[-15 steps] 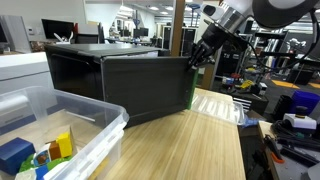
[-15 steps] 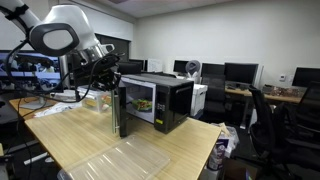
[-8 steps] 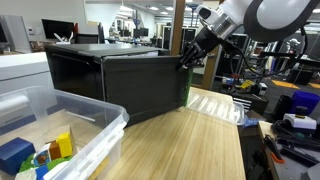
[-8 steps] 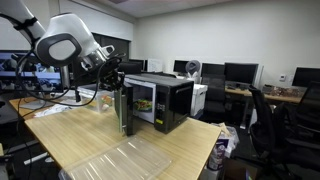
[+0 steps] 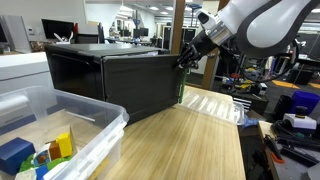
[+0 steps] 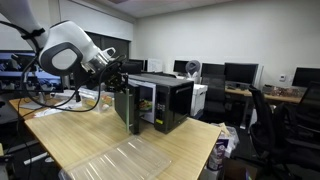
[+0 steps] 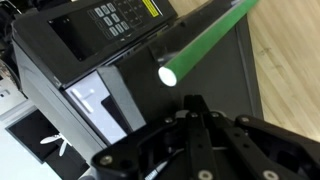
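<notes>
Swung further toward the microwave (image 6: 170, 100), the door (image 6: 126, 108) stands partly shut; the closed, empty gripper (image 6: 117, 73) presses its edge, and latching is left.

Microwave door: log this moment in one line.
fingers: shut, at door's top edge | microwave door: partly open, green handle | microwave: on wooden table

**Office lab room around a wooden worktop**

A pale wood-grain worktop (image 6: 70, 138) filled the foreground in both exterior views. Behind it rose a plain white wall (image 6: 230, 30), with a row of dark computer monitors (image 6: 240, 72) on desks and black swivel office chairs (image 6: 270, 112) before them. In an exterior view a brown wooden pillar (image 5: 178, 15) stood amid a brightly lit office hall.
</notes>
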Robot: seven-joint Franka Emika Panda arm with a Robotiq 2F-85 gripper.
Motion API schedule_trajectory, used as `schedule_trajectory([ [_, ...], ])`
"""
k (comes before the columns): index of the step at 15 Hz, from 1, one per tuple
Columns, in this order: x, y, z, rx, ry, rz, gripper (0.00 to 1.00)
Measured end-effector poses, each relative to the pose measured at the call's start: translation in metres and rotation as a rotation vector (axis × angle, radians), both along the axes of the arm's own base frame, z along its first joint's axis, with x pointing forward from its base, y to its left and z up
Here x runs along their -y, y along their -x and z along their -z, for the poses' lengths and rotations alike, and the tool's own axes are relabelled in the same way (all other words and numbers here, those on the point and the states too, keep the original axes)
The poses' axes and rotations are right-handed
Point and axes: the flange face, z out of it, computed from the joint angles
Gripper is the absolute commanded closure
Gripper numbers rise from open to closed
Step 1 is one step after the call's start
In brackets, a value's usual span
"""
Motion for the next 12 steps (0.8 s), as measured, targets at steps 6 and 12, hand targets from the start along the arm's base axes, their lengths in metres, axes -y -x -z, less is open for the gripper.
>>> schedule_trajectory([
  [6, -0.010, -0.009, 0.000, 0.029, -0.056, 0.075, 0.98],
  [12, -0.016, -0.040, 0.002, 0.055, -0.057, 0.087, 0.98],
])
